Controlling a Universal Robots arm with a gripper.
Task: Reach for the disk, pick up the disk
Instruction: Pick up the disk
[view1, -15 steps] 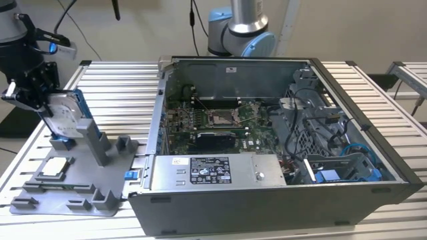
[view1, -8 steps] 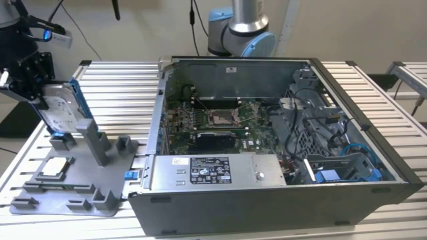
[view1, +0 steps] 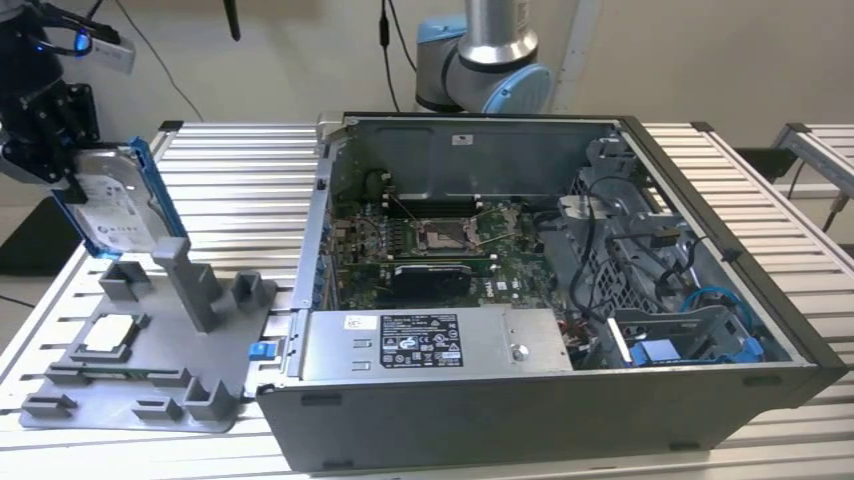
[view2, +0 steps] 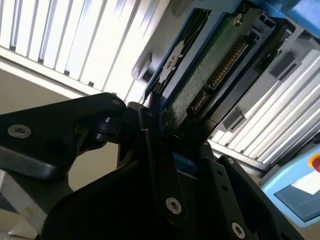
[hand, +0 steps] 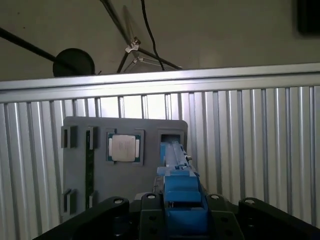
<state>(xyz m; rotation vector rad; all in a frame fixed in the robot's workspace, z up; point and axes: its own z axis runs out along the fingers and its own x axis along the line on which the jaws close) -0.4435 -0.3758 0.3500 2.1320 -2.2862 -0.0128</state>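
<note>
Far over on the exterior view's left, the gripper (view1: 63, 165) has the disk (view1: 114, 205) pinched between its fingers, closed in as far as the drive's thickness allows. The disk stands on edge with its label facing the camera. Its blue bracket (view1: 150, 190) runs down the side toward the exterior view's right.

The disk's lower end hangs right over the back corner of the grey fixture plate (view1: 167, 350), just beside the plate's tall post (view1: 191, 285). I can't tell if it's fully clear of the slot block under it.

The second wrist view shows the drive's green circuit board (view2: 210, 70), with both dark fingers (view2: 155, 150) pressed against the drive.

A small square silver chip (view1: 110, 335) sits in a pocket on the plate, well apart from the disk.

Next over is the open computer case (view1: 534, 420), motherboard exposed, on the slatted table (view1: 240, 170). The arm's base (view1: 481, 60) stands behind the case.
</note>
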